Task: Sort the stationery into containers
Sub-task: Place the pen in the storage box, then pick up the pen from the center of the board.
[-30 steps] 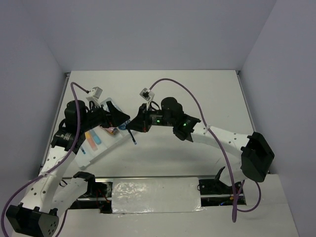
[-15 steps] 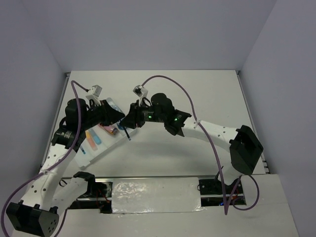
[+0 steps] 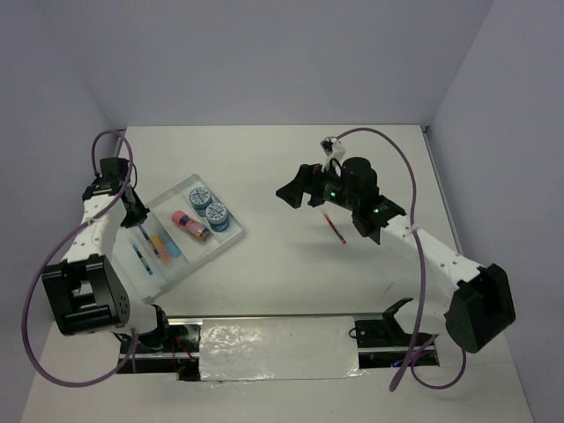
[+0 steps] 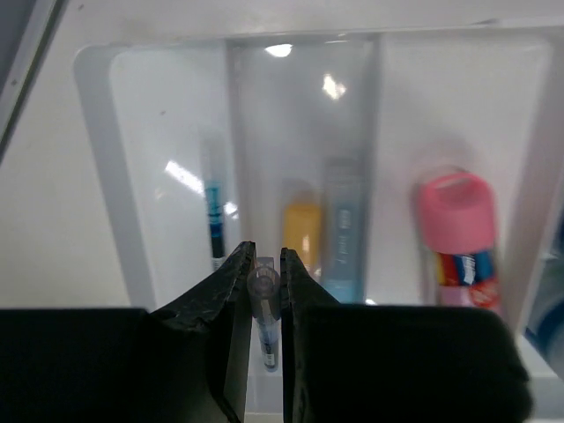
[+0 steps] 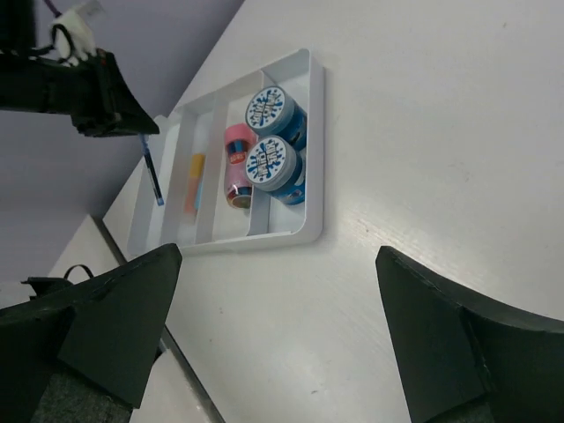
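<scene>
- Top view: the left gripper (image 3: 134, 214) hung over the left edge of the tray (image 3: 167, 201); its fingertips were too small and dark to show what they held
- The tray, translucent white with long compartments, lay on the left part of the table (image 3: 291, 282). It held two blue rolls (image 3: 200, 196) with white-patterned tops on its far right side, and a pink cylinder (image 3: 187, 223) in the next compartment
- A thin red pen (image 3: 335, 227) lay on the table well right of the tray, under the right arm. The right gripper (image 3: 295, 189) hovered just left of it and farther away, jaws spread
- Left wrist view: blurred, the finger bases cut off below. The jaws pinched a blue pen (image 4: 263, 289) with a clear end; which compartment it hung over could not be told
- Beyond it a second blue pen (image 4: 214, 220) lay in the left compartment. An orange bar (image 4: 301, 231) and a light-blue bar (image 4: 344, 231) lay side by side in the next one
- Right wrist view: only the dark inner faces of its own fingers showed, wide apart with nothing between. Far off, the left gripper held the blue pen tip-down over the tray's pen side
</scene>
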